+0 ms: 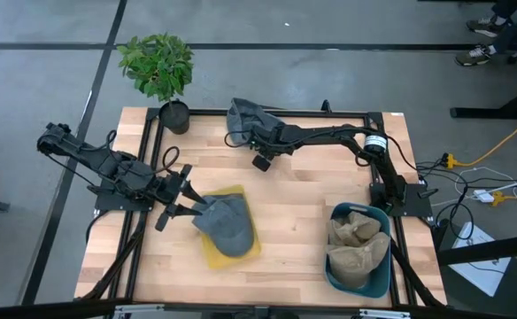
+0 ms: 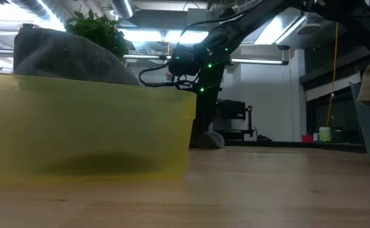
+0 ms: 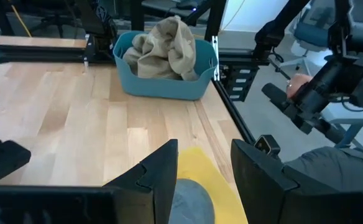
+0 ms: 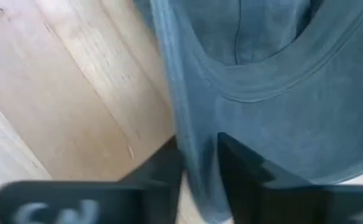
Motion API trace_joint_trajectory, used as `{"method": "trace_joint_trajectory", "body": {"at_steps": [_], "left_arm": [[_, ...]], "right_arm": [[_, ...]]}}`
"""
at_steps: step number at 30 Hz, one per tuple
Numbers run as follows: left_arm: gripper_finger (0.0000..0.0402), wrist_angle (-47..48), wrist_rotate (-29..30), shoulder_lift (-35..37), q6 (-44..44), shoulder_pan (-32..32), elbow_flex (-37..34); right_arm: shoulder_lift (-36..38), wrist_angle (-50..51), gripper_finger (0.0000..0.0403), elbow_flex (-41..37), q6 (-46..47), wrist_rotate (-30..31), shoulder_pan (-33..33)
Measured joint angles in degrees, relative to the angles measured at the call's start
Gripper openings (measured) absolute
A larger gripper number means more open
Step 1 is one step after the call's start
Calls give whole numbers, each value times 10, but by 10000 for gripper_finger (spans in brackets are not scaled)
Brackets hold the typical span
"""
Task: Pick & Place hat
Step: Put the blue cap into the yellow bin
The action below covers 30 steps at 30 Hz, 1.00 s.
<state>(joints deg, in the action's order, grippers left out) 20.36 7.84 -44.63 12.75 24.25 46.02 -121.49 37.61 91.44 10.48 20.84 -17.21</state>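
Two grey hats are on the wooden table (image 1: pixel 294 204). One grey hat (image 1: pixel 227 221) rests on the yellow tray (image 1: pixel 246 249), slightly toward 7 o'clock from the table centre in the high view; in the low view the same hat shows above the tray's translucent yellow wall. The second grey hat (image 1: pixel 244 119) lies at the 12 o'clock edge of the table, just beside the potted plant (image 1: pixel 161 69), which stands at the 11 o'clock corner.

Left gripper (image 1: pixel 190 200): positioned at the 9 o'clock side of the tray, held well above the hat there. Its fingers (image 3: pixel 158 176) stand apart with a visible gap; the left wrist view shows the hat's grey crown and the yellow tray between and below them. Nothing is clamped.

Right gripper (image 4: pixel 200 167): extended to the second hat at 12 o'clock. In the right wrist view its two fingers sit on either side of a fold of the hat's grey fabric, with only a narrow gap between them, closing on the cloth.

At 4 o'clock a blue bin (image 1: pixel 335 266) holds beige hats (image 1: pixel 358 239)
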Motion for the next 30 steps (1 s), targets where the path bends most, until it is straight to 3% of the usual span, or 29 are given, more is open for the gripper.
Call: {"method": "trace_joint_trajectory", "body": {"at_steps": [3, 5, 10, 22, 30], "left_arm": [[145, 19, -6, 0, 16, 0, 0], [145, 32, -20, 0, 30, 0, 0], [145, 43, -61, 0, 40, 0, 0], [145, 41, -56, 0, 45, 0, 0], [145, 33, 35, 0, -10, 0, 0]], "right_arm": [[0, 1, 34, 1, 18, 6, 1], [2, 0, 16, 2, 29, 8, 1], [15, 20, 22, 1, 57, -1, 17], [140, 108, 14, 22, 102, -52, 83], [254, 112, 13, 26, 161, -103, 106]]}}
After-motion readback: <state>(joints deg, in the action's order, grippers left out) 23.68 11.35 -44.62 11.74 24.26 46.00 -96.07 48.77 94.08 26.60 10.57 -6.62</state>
